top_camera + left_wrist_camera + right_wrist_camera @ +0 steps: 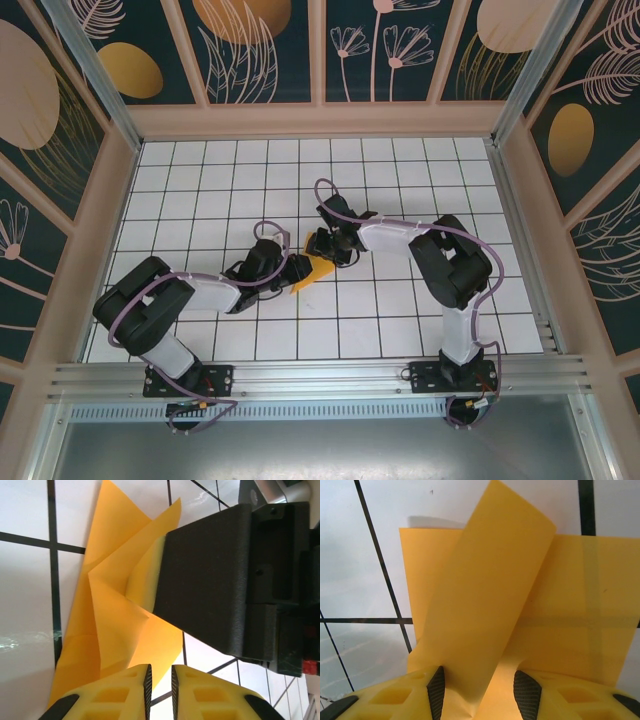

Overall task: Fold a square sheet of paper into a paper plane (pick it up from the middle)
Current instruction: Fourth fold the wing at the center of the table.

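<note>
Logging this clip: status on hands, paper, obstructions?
Left hand nearly closed at the paper, grip unclear. Right hand open around a raised flap. Paper creased, no plane yet. Hands crowd each other.

**Black-and-white arms, yellow fingers**

The left arm [165, 310] and right arm [450, 265] look alike. Each has bulky black joint housings joined by smooth white link shells and sits on a flat black base [190, 380]. A lilac cable [318, 190] loops loosely along each arm. The left gripper [160, 675] and right gripper [479, 682] have yellow plastic fingers [215, 700] moulded with shallow rectangular pockets. Black textured pads [436, 690] line their inner faces, and the outer corners are capped in black. In the left wrist view the right gripper's housing [210, 575] is matte black, grainy and blocky, with recessed screw holes and a small red part [309, 667] at its edge.
</note>
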